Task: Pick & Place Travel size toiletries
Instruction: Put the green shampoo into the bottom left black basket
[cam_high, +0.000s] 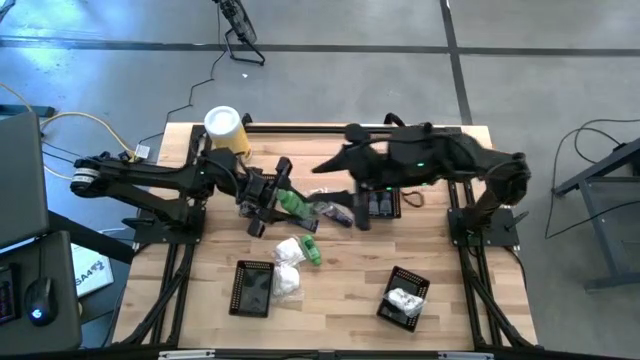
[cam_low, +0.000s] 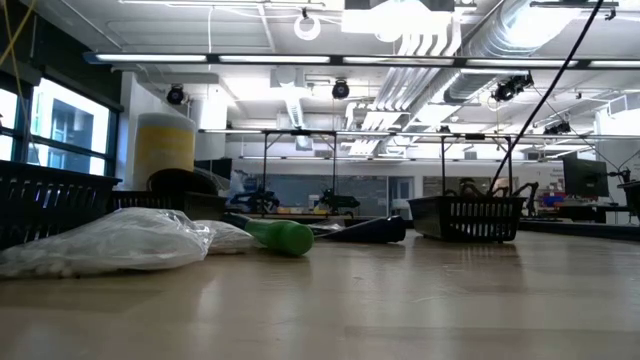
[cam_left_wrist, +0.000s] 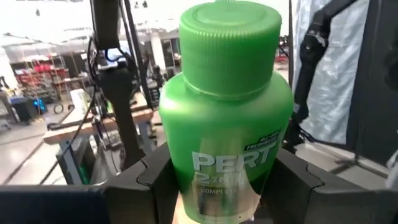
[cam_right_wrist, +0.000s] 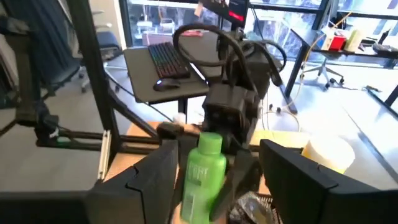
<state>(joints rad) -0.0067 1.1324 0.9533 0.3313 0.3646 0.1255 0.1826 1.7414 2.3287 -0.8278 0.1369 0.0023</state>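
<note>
My left gripper (cam_high: 283, 197) sits just left of frame centre, clamped on a green bottle (cam_left_wrist: 225, 106). My right gripper (cam_high: 325, 168) reaches in from the right, jaws apart.

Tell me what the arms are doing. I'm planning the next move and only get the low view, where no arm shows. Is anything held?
Observer: Yes. The left gripper is shut on a green bottle, with its fingers on the bottle's lower body.
Operator: And the right one?
Observer: The right gripper points at that same bottle with its fingers open.
Operator: Is that the green bottle I see lying on the table?
Observer: No. That is a second green bottle, lying on the wood beside the white packets.
</note>
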